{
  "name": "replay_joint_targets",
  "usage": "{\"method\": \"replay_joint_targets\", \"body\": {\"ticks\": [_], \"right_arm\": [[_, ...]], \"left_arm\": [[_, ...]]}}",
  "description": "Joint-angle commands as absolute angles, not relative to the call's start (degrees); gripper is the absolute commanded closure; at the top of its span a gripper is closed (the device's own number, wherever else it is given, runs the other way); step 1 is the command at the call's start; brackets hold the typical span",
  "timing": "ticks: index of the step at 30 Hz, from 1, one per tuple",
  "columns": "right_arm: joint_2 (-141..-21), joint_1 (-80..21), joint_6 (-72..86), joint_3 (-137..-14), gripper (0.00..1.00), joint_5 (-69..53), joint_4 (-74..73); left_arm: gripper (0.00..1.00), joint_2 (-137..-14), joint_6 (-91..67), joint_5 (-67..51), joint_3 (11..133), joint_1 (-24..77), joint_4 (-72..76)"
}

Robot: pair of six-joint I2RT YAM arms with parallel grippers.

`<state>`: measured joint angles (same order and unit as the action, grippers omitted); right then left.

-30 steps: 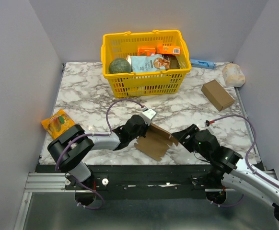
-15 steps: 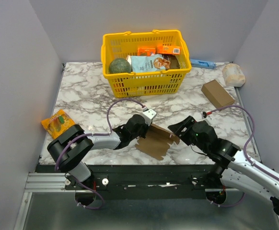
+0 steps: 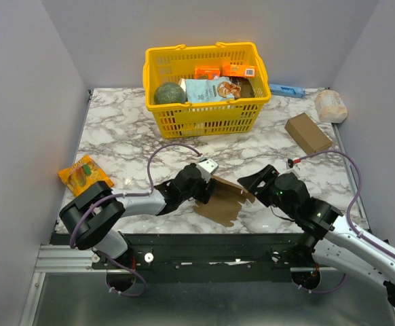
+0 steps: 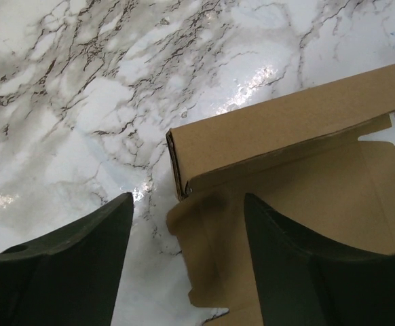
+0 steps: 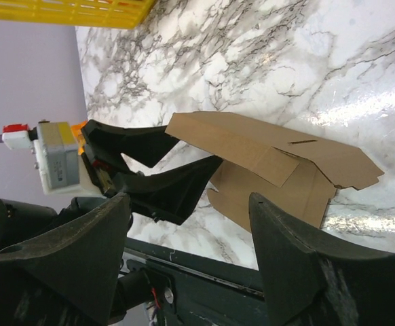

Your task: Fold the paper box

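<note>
Lying part-folded, 1 paper box (image 3: 219,201), L gripper (image 4: 188,198) spread wide, R gripper (image 5: 189,199) likewise

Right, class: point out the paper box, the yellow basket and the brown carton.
paper box (image 3: 218,204): top view, on its flat lower panel.
basket (image 3: 204,119): top view, on its front wall.
carton (image 3: 308,134): top view, on its top face.

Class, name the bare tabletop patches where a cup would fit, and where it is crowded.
Free: left of yellow basket, behind snack packet; between basket and brown carton. Crowded: left hand and right hand flanking the paper box.
</note>
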<state>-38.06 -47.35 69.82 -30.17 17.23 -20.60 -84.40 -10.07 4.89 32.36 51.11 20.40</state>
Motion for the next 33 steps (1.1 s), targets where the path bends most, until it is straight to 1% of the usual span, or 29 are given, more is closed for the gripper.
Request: {"method": "replay_joint_targets", "body": {"ticks": [1,5,8,12,16,21,23,24,26,27,33], "right_arm": [[-37.71,-47.55,68.12,-30.32,0.22,16.35,-21.00],[-37.88,-47.64,68.38,-29.97,0.22,16.52,-22.58],[-38.49,-47.64,69.08,-29.53,0.22,16.44,-22.59],[-40.07,-47.55,69.70,-29.79,0.23,16.61,-21.71],[-43.06,-47.55,70.57,-29.44,0.23,16.35,-19.34],[-46.84,-47.55,68.91,-31.02,0.27,16.87,-17.75],[-46.93,-47.55,68.82,-31.55,0.28,16.61,-17.75],[-46.67,-47.55,68.21,-31.64,0.28,16.61,-17.75],[-46.23,-47.64,66.98,-31.82,0.28,16.96,-18.54],[-45.97,-47.55,66.28,-32.08,0.28,17.92,-19.24],[-45.35,-47.55,60.91,-34.18,0.31,20.65,-23.20]], "left_arm": [[0.20,-78.16,-12.65,3.52,28.57,50.10,20.04],[0.20,-75.06,-13.09,3.87,26.63,49.13,20.47],[0.23,-75.76,-12.57,3.34,27.24,49.04,21.44],[0.31,-77.96,-12.13,4.57,28.56,48.96,23.29],[0.35,-80.33,-10.81,4.22,29.88,48.69,24.61],[0.43,-81.65,-10.11,3.17,31.55,48.69,24.44],[0.42,-80.08,-11.16,1.94,31.03,48.08,24.35],[0.39,-79.11,-11.86,1.06,30.50,47.64,24.00],[0.37,-75.52,-13.79,-1.39,30.15,46.50,22.25],[0.34,-74.37,-14.15,-2.28,30.06,46.15,21.37],[0.33,-69.00,-21.87,-6.06,31.64,42.63,16.61]]}}
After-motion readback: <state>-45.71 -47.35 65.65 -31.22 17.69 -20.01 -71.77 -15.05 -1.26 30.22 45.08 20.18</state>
